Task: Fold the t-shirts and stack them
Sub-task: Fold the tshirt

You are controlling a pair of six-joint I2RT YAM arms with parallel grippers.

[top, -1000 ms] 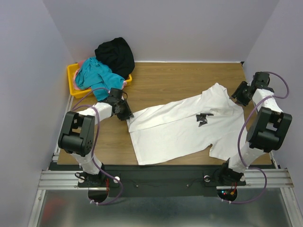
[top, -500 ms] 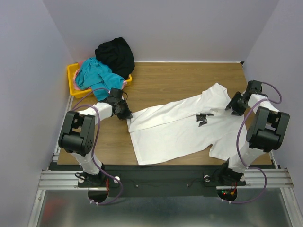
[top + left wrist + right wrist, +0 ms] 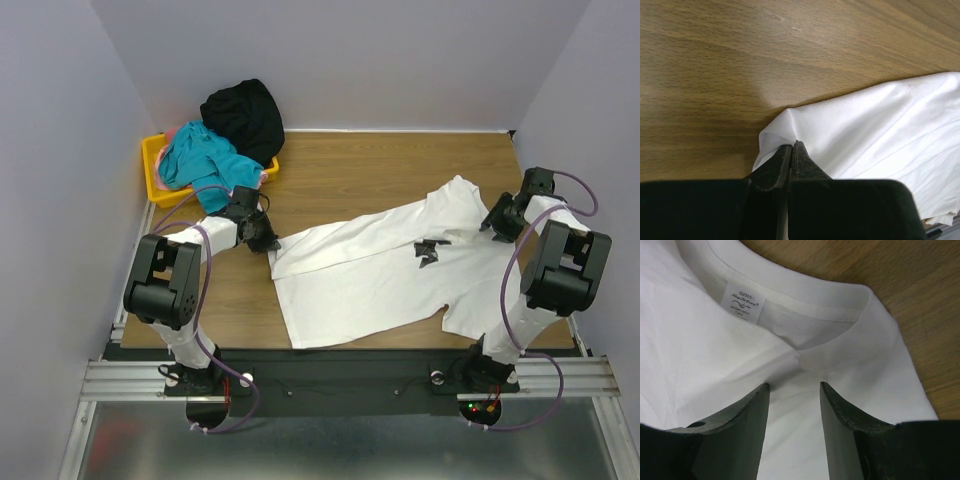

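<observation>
A white t-shirt (image 3: 380,265) with a small black print lies spread on the wooden table. My left gripper (image 3: 270,240) is shut on the shirt's left corner, and the pinched white cloth (image 3: 790,125) bunches at the closed tips (image 3: 792,146). My right gripper (image 3: 497,221) is open at the shirt's right end. In the right wrist view its fingers (image 3: 760,395) press down on the cloth just below the collar (image 3: 805,305) with its label. More shirts, teal (image 3: 200,160), black (image 3: 243,115) and pink, sit piled in the yellow bin.
The yellow bin (image 3: 152,170) stands at the back left corner against the wall. Bare wooden table (image 3: 380,165) lies behind the shirt and to its left. Walls close the table on three sides.
My right gripper has come down and inward from the table's right edge onto the shirt's collar end. The left gripper has stayed in place on the corner.
</observation>
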